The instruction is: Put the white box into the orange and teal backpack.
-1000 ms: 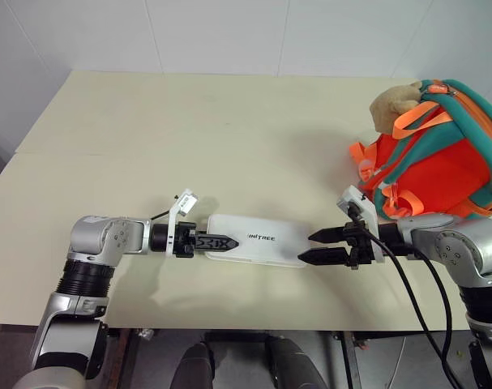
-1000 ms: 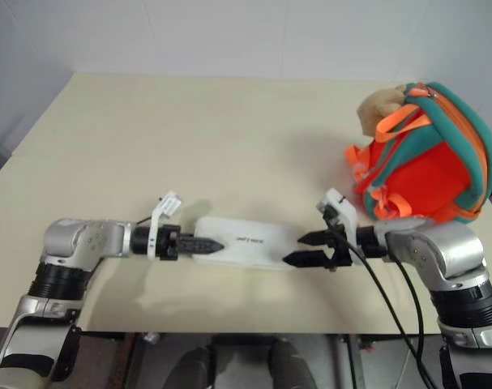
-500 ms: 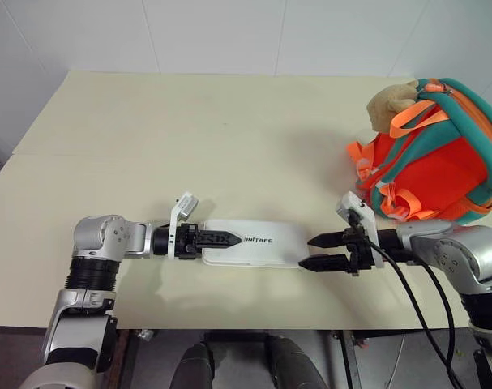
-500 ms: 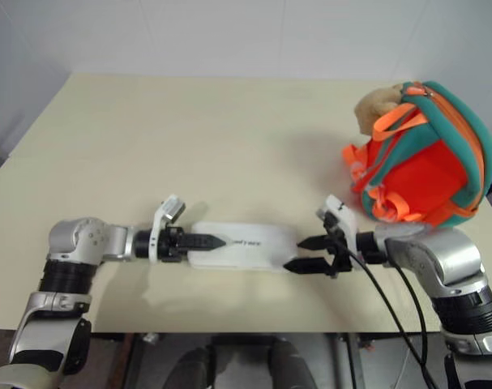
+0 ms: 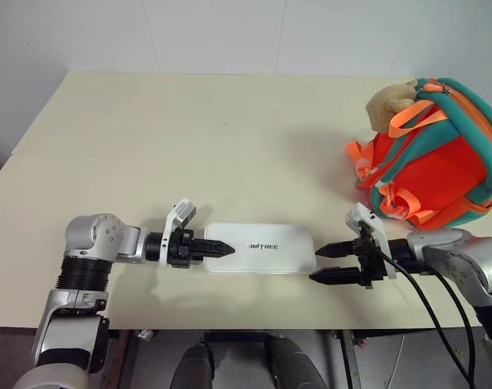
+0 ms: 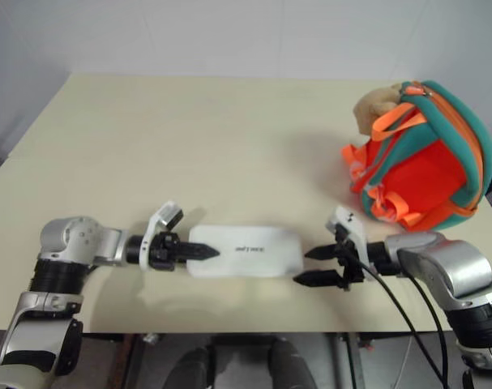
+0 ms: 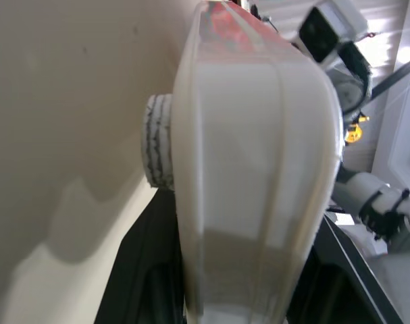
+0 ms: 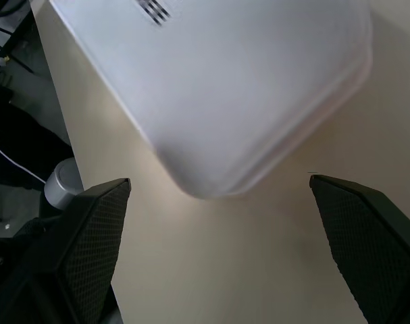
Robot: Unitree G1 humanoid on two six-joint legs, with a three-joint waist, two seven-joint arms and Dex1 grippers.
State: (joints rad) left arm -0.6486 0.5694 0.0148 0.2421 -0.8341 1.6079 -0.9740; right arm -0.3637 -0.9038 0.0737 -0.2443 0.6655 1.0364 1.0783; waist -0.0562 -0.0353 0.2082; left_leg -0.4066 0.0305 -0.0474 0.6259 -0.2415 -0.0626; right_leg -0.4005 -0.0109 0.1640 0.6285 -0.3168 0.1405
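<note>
One slim white box (image 5: 260, 249) is held just above the table (image 5: 189, 146) near its front edge — rounded corners, small dark lettering on top. Its long axis runs side to side, one end toward the left gripper (image 5: 220, 248), the other toward the right gripper (image 5: 326, 263). Left fingers are closed on the box's end; right fingers stand spread apart just beside the other end, not touching. Well to the box's right and farther back sits the orange and teal backpack (image 5: 428, 154), a tan plush toy (image 5: 389, 105) at its top — bare tabletop between.
</note>
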